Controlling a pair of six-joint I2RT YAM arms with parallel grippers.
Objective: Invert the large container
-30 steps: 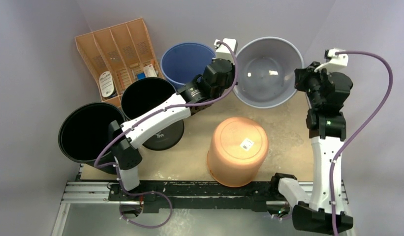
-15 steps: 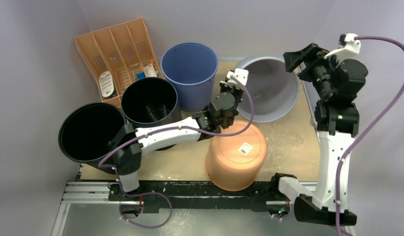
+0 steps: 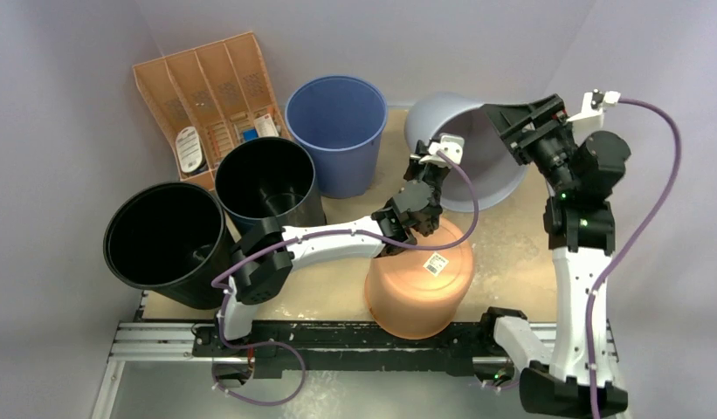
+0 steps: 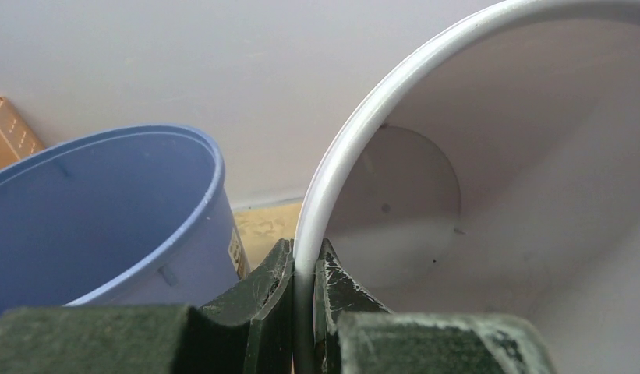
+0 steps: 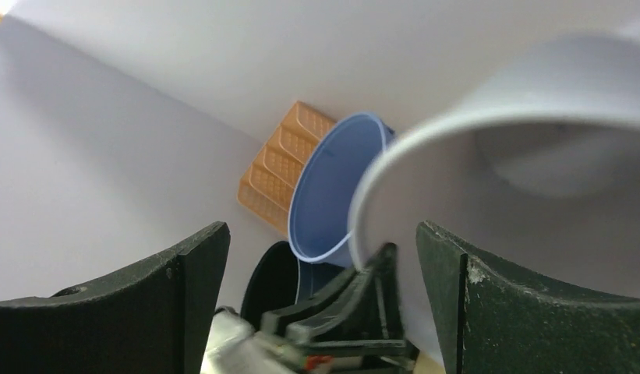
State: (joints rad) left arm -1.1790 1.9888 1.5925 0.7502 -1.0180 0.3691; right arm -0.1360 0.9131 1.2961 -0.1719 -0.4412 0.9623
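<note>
From above, the large container (image 3: 486,170), a pale grey tub, lies tipped on its side just right of the blue bucket (image 3: 335,131), with its mouth turned away from that bucket. The left end effector (image 3: 424,170) reaches in between the two and is at the rim on the blue-bucket side. The right end effector (image 3: 512,131) sits at the tub's far side from the blue bucket; whether it touches the wall I cannot tell. An orange bucket (image 3: 420,279) stands inverted on the worktop (image 3: 512,244), nearer the arm bases than the blue bucket.

In the left wrist view, the fingers (image 4: 270,296) are pinched on the tub's thin rolled rim, one inside and one outside, with the blue bucket close by on the left.

In the right wrist view, the right end effector's jaws stand wide apart with nothing between them, the tub's mouth ahead and the blue bucket beyond.

The tub looks like thin, light, smooth plastic. It is probably stiff at the rolled rim but flexible in the wall. The rim seems the only good hold, and a single pinch there may let the tub swing or slip as it turns over.
</note>
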